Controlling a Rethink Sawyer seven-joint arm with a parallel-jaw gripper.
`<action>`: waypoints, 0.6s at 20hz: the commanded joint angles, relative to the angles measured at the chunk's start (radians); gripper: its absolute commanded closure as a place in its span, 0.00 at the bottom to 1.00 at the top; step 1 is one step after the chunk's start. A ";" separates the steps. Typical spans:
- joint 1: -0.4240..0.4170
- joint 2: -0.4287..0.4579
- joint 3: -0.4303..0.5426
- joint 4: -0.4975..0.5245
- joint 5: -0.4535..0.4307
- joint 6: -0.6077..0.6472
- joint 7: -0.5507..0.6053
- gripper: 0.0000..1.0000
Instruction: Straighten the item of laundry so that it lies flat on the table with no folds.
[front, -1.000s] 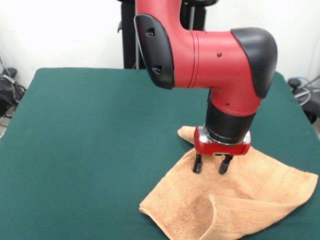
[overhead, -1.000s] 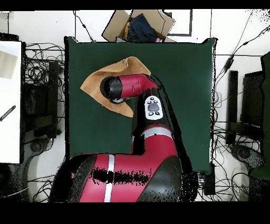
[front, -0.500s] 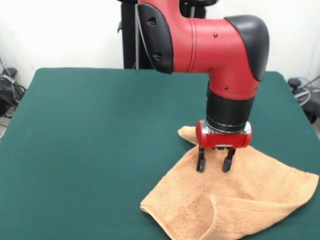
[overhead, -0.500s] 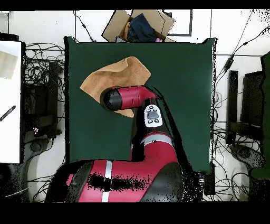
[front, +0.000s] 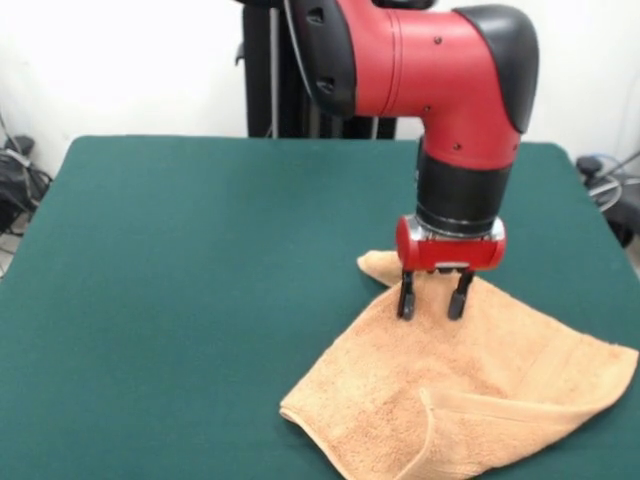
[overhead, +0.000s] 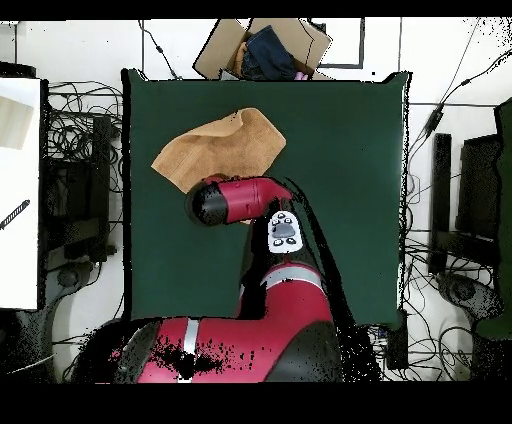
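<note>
The item of laundry (front: 470, 385), a peach-orange towel, lies on the green table (front: 200, 280) at the near right. Its near edge is folded over into a flap (front: 500, 425), and its far corner (front: 376, 266) is curled up. My gripper (front: 432, 305) hangs upright over the towel's far part, open, with nothing between its fingers; I cannot tell whether the tips touch the cloth. From overhead, the towel (overhead: 215, 148) lies near the table's top left, and the arm's wrist (overhead: 212, 202) covers its lower edge and hides the gripper.
A cardboard box (overhead: 265, 48) holding dark cloth sits just past the table's top edge in the overhead view. A white surface (overhead: 20, 190) stands to the left, and cables lie around the table. The towel reaches close to the table's near right edge (front: 625, 440).
My gripper has risen a little and drawn back toward the towel's far corner, staying open. The towel has kept its shape and place.
</note>
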 joint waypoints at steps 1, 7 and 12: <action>-0.005 -0.052 0.019 0.172 0.018 -0.024 0.171 0.00; -0.072 -0.134 0.084 0.207 0.045 0.045 0.112 0.00; -0.114 -0.201 0.122 0.219 0.062 0.102 0.065 0.00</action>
